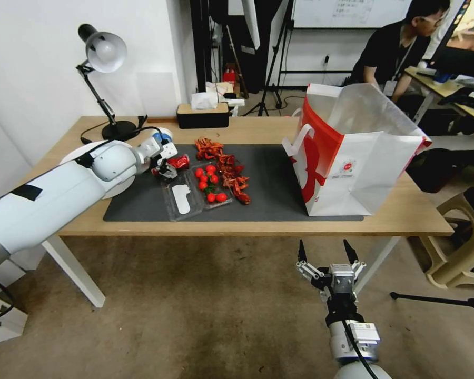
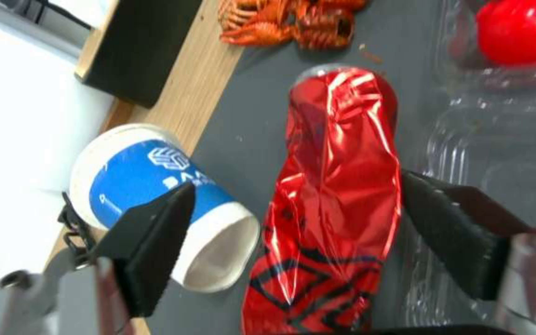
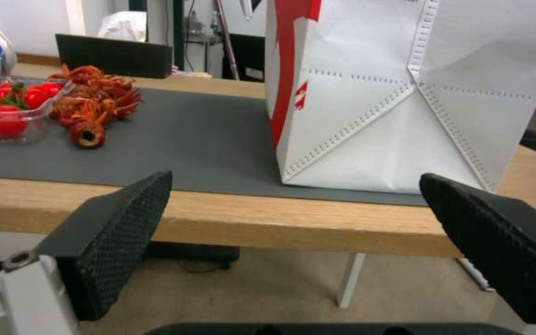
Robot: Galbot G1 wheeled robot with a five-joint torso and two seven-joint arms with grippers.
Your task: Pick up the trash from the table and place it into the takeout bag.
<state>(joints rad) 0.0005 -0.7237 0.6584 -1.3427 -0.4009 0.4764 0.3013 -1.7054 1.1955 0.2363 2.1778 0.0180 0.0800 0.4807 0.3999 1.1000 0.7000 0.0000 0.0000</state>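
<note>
A crushed red can lies on the dark grey mat of the table. My left gripper stands open astride the can, one finger almost against its side and the other a gap away. Beside it a blue-and-white paper cup lies on its side at the mat's edge. The white and red takeout bag stands upright with its mouth open on the right of the mat. Below the table's front edge, my right gripper hangs open and holds nothing, facing the bag.
A clear clamshell tray with cherry tomatoes and a pile of red crawfish shells lie mid-mat. A white plate, desk lamp and black tissue box stand on the left and at the back. A beige stool is on the right.
</note>
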